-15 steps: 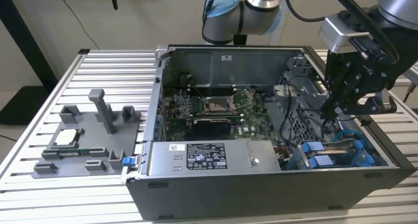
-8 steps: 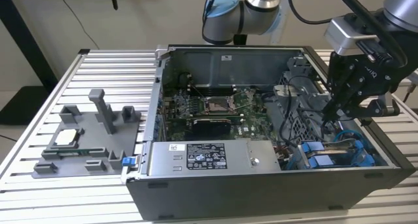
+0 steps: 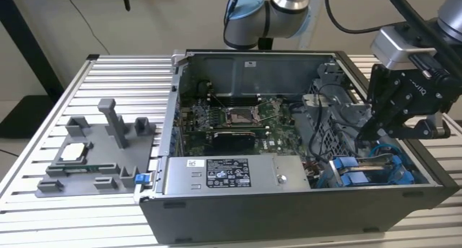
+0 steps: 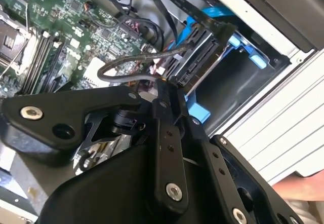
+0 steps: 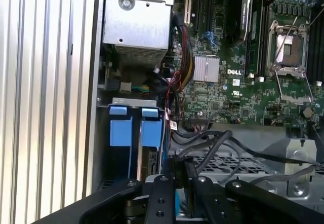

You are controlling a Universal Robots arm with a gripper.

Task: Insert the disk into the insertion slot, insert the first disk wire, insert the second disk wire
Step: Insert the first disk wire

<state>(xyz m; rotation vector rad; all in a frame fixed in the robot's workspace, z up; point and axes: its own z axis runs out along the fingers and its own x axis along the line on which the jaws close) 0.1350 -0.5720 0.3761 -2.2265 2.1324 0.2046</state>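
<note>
The disk (image 4: 200, 57), in its bright blue carrier (image 3: 355, 171), lies inside the insertion slot (image 4: 243, 79) at the corner of the open computer case, at the exterior view's right. My black gripper (image 3: 366, 133) hangs just above that corner. In the second wrist view my gripper (image 4: 169, 89) is shut on the black connector of a grey wire (image 4: 119, 73), and its tip is right at the disk's connector edge. Another dark wire (image 4: 152, 57) runs to the same edge. In the first wrist view the connector (image 5: 180, 172) sits between my fingers (image 5: 161, 193), beside the blue carrier tabs (image 5: 120, 131).
The silver power-supply box (image 3: 231, 175) fills the case's near side and the motherboard (image 3: 238, 118) lies deeper in. A perforated grey cage (image 5: 228, 164) and loose cables (image 5: 174, 89) crowd the disk corner. A grey fixture (image 3: 94, 150) stands on the slatted table (image 3: 108, 74) at the exterior view's left.
</note>
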